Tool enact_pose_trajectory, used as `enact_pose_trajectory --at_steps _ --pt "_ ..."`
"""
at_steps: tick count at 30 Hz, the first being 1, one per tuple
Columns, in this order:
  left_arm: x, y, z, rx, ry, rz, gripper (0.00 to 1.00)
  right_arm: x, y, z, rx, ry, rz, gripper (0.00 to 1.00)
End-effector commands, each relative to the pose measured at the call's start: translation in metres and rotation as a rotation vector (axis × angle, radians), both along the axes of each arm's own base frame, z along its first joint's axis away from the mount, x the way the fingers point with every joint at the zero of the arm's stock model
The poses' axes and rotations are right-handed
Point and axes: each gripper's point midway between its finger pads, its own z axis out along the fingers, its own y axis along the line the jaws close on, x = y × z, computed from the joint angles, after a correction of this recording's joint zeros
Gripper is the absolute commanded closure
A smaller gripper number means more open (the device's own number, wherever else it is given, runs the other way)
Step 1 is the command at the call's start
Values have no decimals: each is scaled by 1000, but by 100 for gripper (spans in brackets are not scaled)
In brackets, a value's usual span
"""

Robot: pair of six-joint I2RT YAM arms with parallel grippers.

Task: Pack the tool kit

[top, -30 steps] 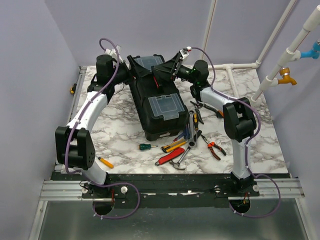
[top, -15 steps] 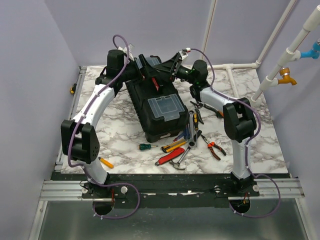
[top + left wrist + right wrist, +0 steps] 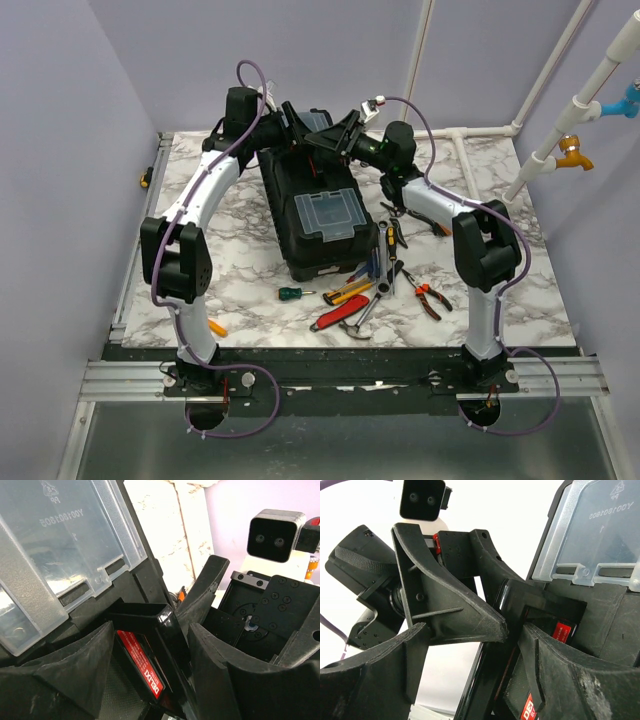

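The black toolbox (image 3: 300, 225) lies lengthwise on the marble table, lid on top, with a grey translucent compartment (image 3: 328, 212) at its near end. Both grippers meet over its far end at the lid handle (image 3: 318, 152). My left gripper (image 3: 297, 128) is open and straddles the glossy black handle bar (image 3: 172, 640), which bears a red label. The bar lies close to the right finger (image 3: 215, 650). My right gripper (image 3: 338, 134) is also open, and the same bar (image 3: 492, 685) runs up between its fingers, beside the left gripper's finger (image 3: 455, 605). Loose hand tools (image 3: 378, 272) lie right of the box.
A green-handled screwdriver (image 3: 291, 293), a red-handled tool (image 3: 338, 312) and orange pliers (image 3: 428, 296) lie near the box's front. A yellow screwdriver (image 3: 215, 327) sits by the left arm's base. White pipes (image 3: 470, 135) run along the back right.
The left arm has swung right from the box's far left corner to the handle, and its jaws have narrowed round the bar. The right arm has barely moved.
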Motion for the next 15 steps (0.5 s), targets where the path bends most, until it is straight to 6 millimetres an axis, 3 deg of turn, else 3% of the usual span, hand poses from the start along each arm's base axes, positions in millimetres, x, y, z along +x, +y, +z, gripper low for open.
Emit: enact_pose_trajectory --at_steps 1,4,10,12,15 --pt "13 -25 -6 -15 29 -70 43 -41 19 -4 -50 -37 129 23" --pt "14 -34 -2 -28 30 -109 43 -38 18 -4 -78 -48 106 37" --pt "15 -45 5 -59 30 -166 51 -32 14 -5 -131 -58 51 41" --pt "15 -46 7 -63 34 -176 51 -31 12 -7 -146 -57 40 48" --pt "12 -45 11 -58 28 -179 37 -30 9 -10 -173 -62 15 47"
